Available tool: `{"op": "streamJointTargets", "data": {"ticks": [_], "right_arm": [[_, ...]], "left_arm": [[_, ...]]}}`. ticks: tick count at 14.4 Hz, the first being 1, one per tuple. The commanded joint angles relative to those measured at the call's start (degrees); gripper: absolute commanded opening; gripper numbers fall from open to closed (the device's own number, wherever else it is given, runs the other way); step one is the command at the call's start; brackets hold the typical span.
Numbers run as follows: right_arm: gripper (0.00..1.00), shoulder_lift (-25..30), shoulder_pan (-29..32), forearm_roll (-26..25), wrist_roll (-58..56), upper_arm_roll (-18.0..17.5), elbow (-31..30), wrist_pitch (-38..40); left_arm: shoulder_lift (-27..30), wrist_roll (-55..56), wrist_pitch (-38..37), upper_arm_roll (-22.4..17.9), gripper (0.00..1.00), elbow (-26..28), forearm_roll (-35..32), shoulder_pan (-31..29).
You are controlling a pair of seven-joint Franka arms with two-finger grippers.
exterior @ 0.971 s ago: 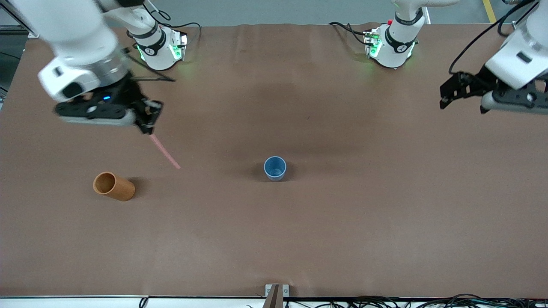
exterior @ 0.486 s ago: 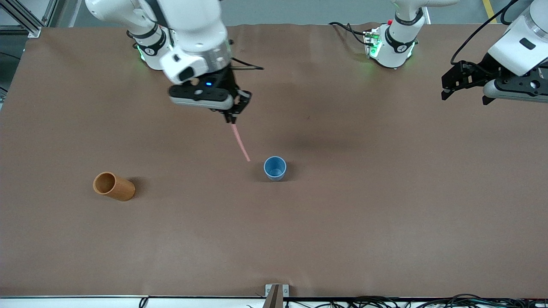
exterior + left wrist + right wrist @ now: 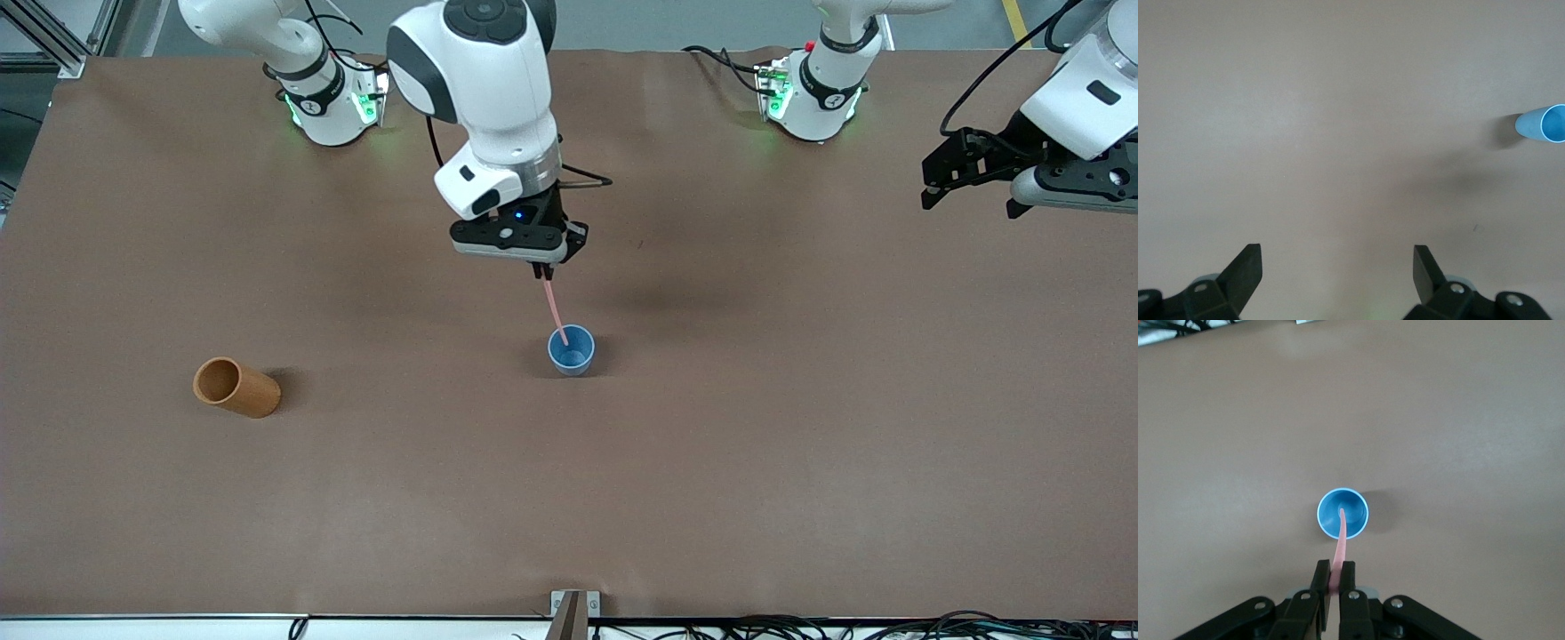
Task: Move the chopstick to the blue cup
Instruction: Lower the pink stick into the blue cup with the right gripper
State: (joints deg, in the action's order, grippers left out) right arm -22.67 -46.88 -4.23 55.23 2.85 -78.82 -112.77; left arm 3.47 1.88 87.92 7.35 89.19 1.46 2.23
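At frame centre, the right gripper (image 3: 540, 265) is pinching the chopstick (image 3: 555, 309) by its top end, hanging it near-vertical so its tip is pointing into the blue cup (image 3: 571, 349) for a drop. The left gripper (image 3: 969, 182), jaws spread empty, is waiting at the upper right edge.

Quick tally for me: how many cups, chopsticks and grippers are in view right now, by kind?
Cups: 2, the blue cup and the orange-brown cup standing upright.
Chopsticks: 1, the chopstick, held by the right gripper over the blue cup.
Grippers: 2, counting the left gripper, open, waiting.
Total: 5
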Motion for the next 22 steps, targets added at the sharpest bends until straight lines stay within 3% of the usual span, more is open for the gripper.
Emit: {"op": "streamJointTargets", "data": {"ticks": [1,12,14,16,19,21,22], "right_arm": [[0.04,-1.9,-1.5,-0.9,0.7,0.7,1.0,0.1],[0.07,-9.3,-1.8,-2.9,0.1,0.8,0.5,-8.0],[0.12,-9.5,-1.6,-3.2,0.0,0.8,0.5,-9.1],[0.29,-9.4,-1.3,-3.1,-0.2,0.8,0.5,-9.1],[0.88,-9.2,-1.1,-3.4,-0.2,1.0,0.7,-9.2],[1.0,-8.4,0.5,-3.2,-2.6,1.1,0.9,-9.1],[1.0,-7.4,1.5,-2.8,-4.4,1.1,0.9,-9.1]], "left_arm": [[0.4,-1.0,0.1,0.1,1.0,-0.2,-0.1,-0.5],[0.1,-1.0,0.2,0.1,1.0,-0.2,0.1,-0.4],[0.1,-1.0,0.2,0.1,1.0,-0.2,0.1,-0.5],[0.0,-0.9,0.2,0.1,1.0,-0.2,0.4,-0.5],[0.0,-0.9,0.2,0.1,1.0,-0.2,0.4,-0.6],[-0.1,-0.9,0.2,0.1,1.0,-0.3,0.4,-0.9],[-0.1,-0.9,0.2,0.1,1.0,-0.4,0.4,-0.9]]}}
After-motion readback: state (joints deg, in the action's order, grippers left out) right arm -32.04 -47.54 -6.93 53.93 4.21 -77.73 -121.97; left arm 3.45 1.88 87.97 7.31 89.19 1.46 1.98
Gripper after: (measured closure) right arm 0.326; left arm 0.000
